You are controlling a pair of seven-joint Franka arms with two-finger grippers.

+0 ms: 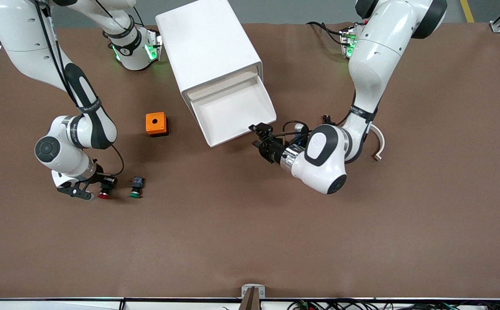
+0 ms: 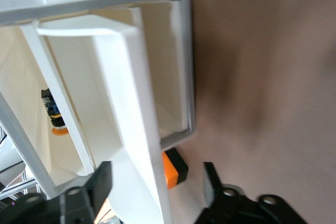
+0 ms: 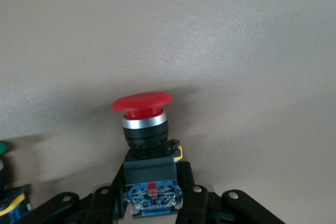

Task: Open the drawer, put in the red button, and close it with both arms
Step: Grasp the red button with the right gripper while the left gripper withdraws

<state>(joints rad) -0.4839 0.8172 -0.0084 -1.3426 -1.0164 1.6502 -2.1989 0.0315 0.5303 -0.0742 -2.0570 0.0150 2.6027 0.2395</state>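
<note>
Right wrist view, lower centre of the frame: the right tool (image 3: 152,192) is clenched on the dark body of the red button (image 3: 143,103), which lies on the brown worktop (image 3: 236,51). In the front view that pair sits at lower left, the green button (image 1: 136,187) just beside it and the orange box (image 1: 155,124) above. At centre, the left tool (image 1: 259,137) is released, its fingers apart, at the front corner of the pulled-out drawer (image 1: 233,110) of the white cabinet (image 1: 207,43).
</note>
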